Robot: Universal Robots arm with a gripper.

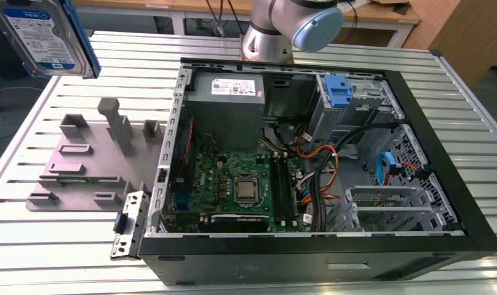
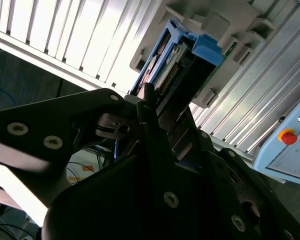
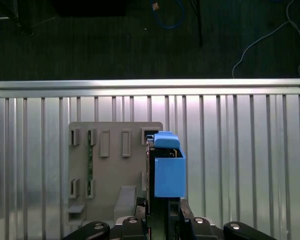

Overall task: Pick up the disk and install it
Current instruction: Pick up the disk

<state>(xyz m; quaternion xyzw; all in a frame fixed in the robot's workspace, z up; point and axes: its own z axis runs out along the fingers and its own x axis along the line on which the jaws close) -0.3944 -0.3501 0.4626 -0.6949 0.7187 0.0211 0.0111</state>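
The disk, a silver hard drive with a white-and-blue label and blue carrier rails, hangs in the air at the exterior view's far left, above the table's back corner. In both wrist views it stands on edge between my dark fingers, its blue end tab pointing away from the wrist. My gripper is shut on the disk. The grey holder plate lies on the table below and beside it.
An open computer case lies on the slatted metal table, with a motherboard, a grey power-supply box and a light-blue bracket in the drive bay. The grey holder plate lies left of the case. The arm's base stands behind.
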